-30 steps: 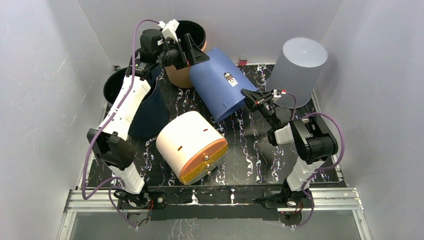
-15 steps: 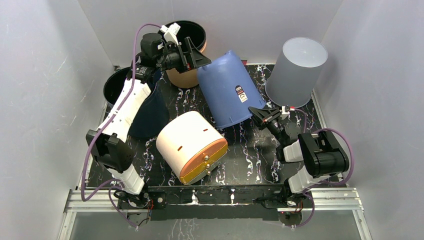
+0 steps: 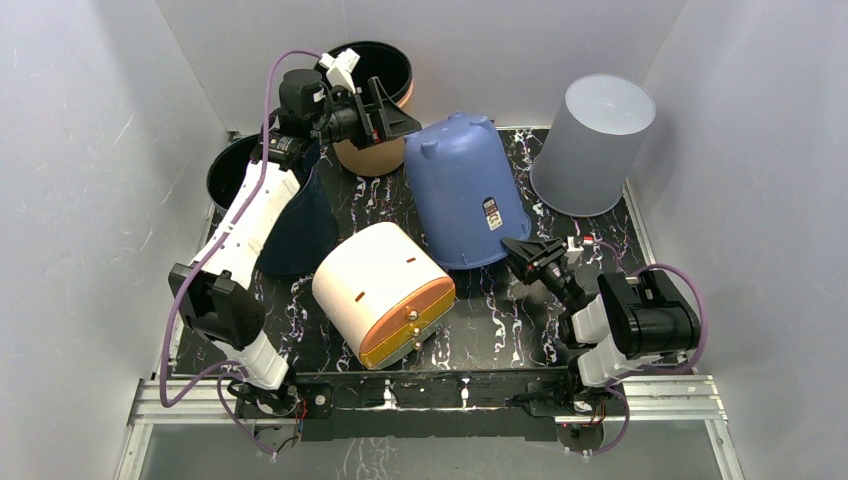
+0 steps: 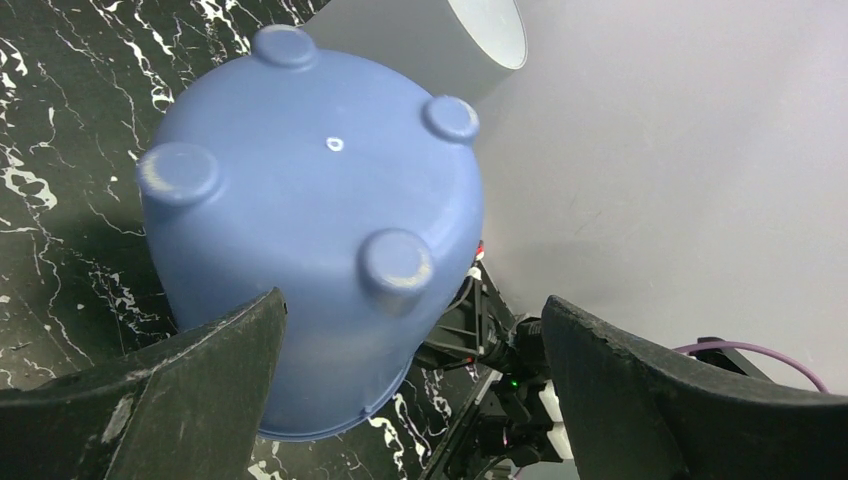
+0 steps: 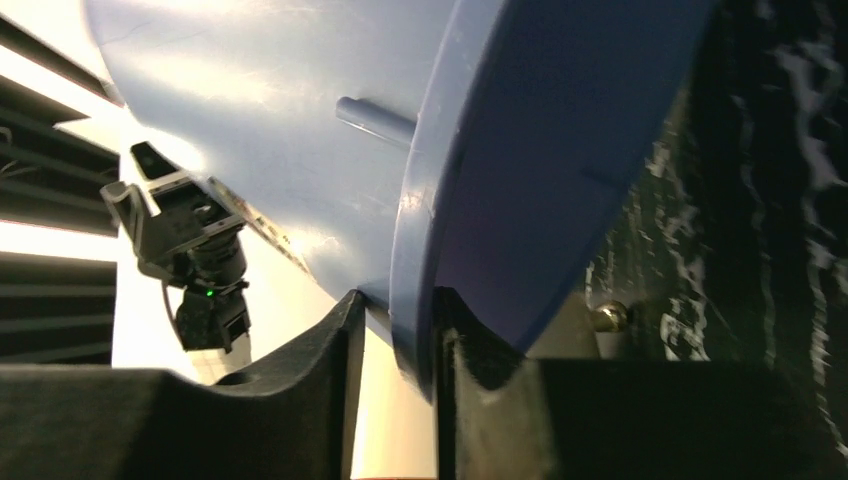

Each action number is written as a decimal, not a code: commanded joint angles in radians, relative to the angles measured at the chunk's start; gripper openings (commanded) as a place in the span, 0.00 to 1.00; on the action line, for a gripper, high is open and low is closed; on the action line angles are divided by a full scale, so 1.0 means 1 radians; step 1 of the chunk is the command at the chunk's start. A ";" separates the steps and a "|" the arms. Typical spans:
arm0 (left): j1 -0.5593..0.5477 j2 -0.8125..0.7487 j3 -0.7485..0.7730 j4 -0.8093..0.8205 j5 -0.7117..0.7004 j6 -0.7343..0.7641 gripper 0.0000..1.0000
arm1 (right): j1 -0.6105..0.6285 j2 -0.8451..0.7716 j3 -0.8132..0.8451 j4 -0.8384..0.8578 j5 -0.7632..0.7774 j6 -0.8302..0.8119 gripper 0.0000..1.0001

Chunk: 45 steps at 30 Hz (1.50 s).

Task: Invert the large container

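Right now your large blue container [image 3: 465,190] is bottom-up, its four feet on top, leaning a little. Your right gripper [image 5: 395,310] is clenched on the container's rim at its near right edge. Your left gripper [image 3: 398,112] hangs at the container's far left side, up by the feet, fingers spread wide and clear of the wall. A grey bin [image 3: 592,145] stands just right of the container, and a cream tub [image 3: 385,292] lies on its side near-left of it.

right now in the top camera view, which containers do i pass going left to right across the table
dark navy container → black-lined peach bucket → cream and orange container → blue container → grey container
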 commanded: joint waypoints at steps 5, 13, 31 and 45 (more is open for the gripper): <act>0.003 -0.070 -0.021 0.021 0.040 -0.003 0.98 | -0.023 0.069 -0.039 0.349 -0.026 -0.035 0.45; 0.003 -0.050 -0.035 0.028 0.053 -0.020 0.98 | -0.031 0.083 -0.027 0.348 -0.031 -0.020 0.54; -0.013 -0.039 -0.075 -0.126 0.033 0.067 0.98 | -0.039 -0.108 0.009 -0.082 -0.013 -0.131 0.93; -0.013 -0.017 -0.115 -0.030 0.011 0.004 0.98 | -0.067 -0.641 0.288 -1.376 0.259 -0.607 0.98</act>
